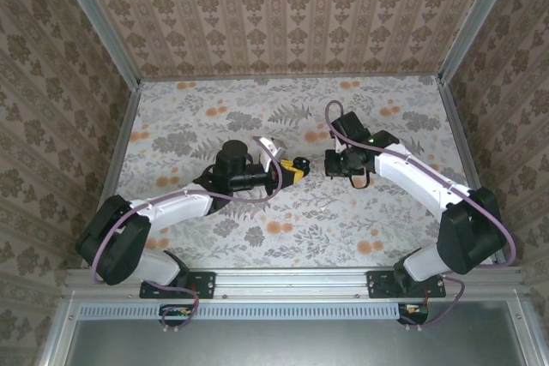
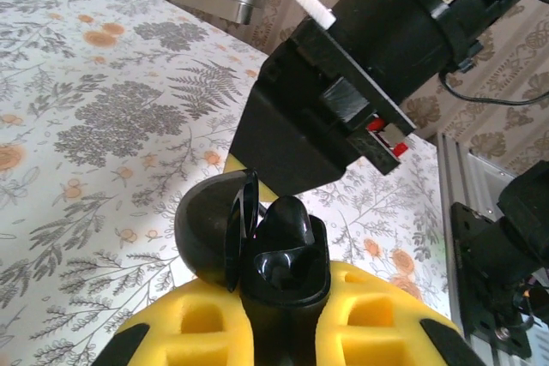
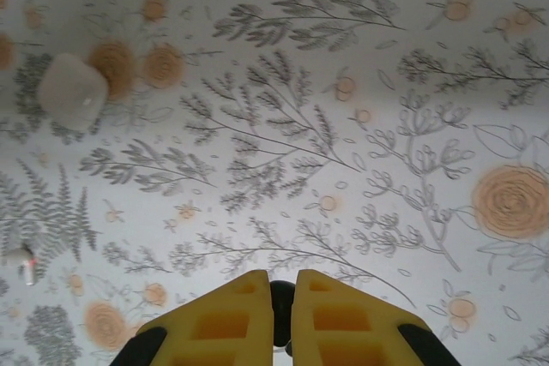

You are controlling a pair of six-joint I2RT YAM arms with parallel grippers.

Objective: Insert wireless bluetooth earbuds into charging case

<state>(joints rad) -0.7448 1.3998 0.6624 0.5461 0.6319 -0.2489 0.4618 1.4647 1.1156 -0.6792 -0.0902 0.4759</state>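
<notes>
Flowered tablecloth (image 1: pixel 343 229) spreads beneath both arms. Between its yellow fingertips the left claw (image 2: pixel 287 302) pinches the charging case (image 2: pixel 214 229), which is black and glossy with its lid swung open. The right claw (image 3: pixel 281 289) hangs just beside that case. Its fingers are pressed together, with a dark sliver in the seam that I cannot identify. Ahead and to the left of the right claw, a white rounded lump (image 3: pixel 71 90) lies on the cloth.

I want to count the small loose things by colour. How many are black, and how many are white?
Black: 3 (the open charging case in the left claw, the earbud standing up in it, and the dark sliver in the right claw)
White: 2 (the rounded box and a tiny piece, both lying on the table)
Total: 5
</notes>
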